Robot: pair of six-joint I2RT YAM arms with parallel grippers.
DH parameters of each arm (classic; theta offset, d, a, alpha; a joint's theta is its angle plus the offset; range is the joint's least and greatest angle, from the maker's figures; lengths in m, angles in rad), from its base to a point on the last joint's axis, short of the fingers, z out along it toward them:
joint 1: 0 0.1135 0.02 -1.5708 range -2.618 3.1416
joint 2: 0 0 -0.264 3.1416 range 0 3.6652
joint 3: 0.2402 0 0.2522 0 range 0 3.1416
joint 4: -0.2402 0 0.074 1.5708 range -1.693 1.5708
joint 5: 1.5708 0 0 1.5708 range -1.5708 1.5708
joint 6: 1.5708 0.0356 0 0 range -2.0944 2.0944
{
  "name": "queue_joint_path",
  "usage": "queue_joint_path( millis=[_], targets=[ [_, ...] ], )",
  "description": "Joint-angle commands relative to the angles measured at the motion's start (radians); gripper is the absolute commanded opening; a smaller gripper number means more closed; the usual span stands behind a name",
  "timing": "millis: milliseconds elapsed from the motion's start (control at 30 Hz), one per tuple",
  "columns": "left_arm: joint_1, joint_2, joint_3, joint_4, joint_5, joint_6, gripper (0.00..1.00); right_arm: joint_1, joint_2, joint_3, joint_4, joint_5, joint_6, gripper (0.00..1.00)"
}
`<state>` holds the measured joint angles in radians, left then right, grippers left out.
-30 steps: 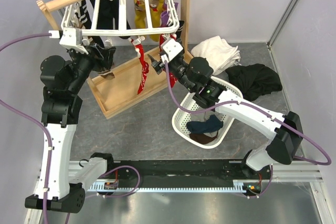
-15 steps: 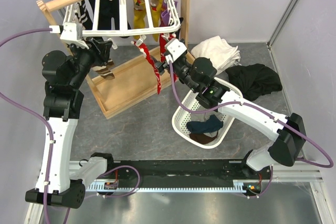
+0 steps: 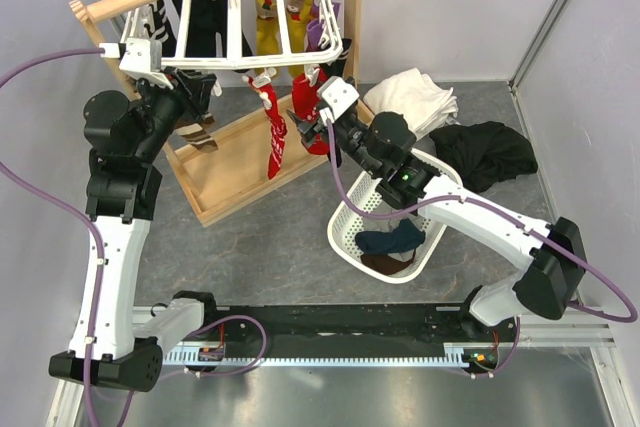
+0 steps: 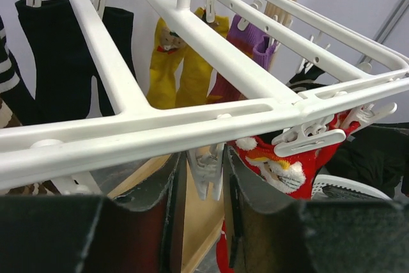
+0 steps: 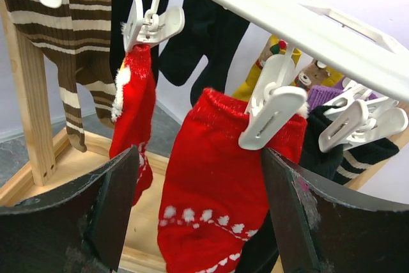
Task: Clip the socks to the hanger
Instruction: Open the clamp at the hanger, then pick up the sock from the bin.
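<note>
The white slatted hanger (image 3: 240, 52) hangs from the wooden rail. Two red socks hang clipped under its front edge: a narrow one (image 3: 275, 142) and a wider one (image 5: 217, 209) with white dots. My left gripper (image 4: 204, 158) sits just under the front bar, its jaws drawn in narrow round a dangling white clip peg (image 4: 208, 177). My right gripper (image 5: 201, 158) stands wide open on either side of the wider red sock without touching it. The peg (image 5: 271, 110) that holds that sock is just above the right finger.
Black, yellow and purple socks and a brown striped sock (image 5: 77, 30) also hang from the hanger. The wooden stand's tray (image 3: 230, 172) lies below. A white lattice basket (image 3: 345, 227) with dark socks sits right of it. White cloth (image 3: 415, 97) and black cloth (image 3: 490, 152) lie behind.
My left jaws have narrowed round the clip peg. The hanger and red socks have swung. My right gripper has barely moved, and has opened a little wider.
</note>
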<state>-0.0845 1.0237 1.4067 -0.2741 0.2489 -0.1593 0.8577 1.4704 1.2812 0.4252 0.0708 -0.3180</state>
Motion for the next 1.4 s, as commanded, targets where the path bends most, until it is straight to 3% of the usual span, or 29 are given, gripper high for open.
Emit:
queue_joint_path(
  millis=[0, 200, 500, 700, 1033, 1167, 1367],
  targets=[
    [0.003, 0.001, 0.038, 0.059, 0.055, -0.009, 0.28, -0.006, -0.050, -0.017, 0.060, -0.029, 0.016, 0.84],
    [0.003, -0.005, 0.040, 0.058, 0.084, -0.011, 0.08, -0.008, -0.077, -0.028, 0.052, -0.057, 0.019, 0.84],
    [-0.020, -0.034, 0.009, 0.056, 0.076, -0.091, 0.02, -0.006, -0.159, -0.014, 0.007, -0.190, 0.117, 0.86],
    [-0.081, -0.054, -0.018, 0.050, -0.042, -0.117, 0.02, -0.005, -0.177, -0.010, -0.006, -0.258, 0.209, 0.88],
    [-0.227, -0.034, -0.041, 0.038, -0.380, -0.086, 0.02, -0.006, -0.262, -0.074, -0.317, -0.134, 0.284, 0.90],
    [-0.258, -0.016, -0.041, 0.039, -0.430, -0.085, 0.02, -0.019, -0.297, -0.120, -0.474, -0.011, 0.318, 0.91],
    [-0.268, 0.009, -0.038, 0.038, -0.467, -0.088, 0.02, -0.078, -0.329, -0.246, -0.666, 0.112, 0.506, 0.91]
  ],
)
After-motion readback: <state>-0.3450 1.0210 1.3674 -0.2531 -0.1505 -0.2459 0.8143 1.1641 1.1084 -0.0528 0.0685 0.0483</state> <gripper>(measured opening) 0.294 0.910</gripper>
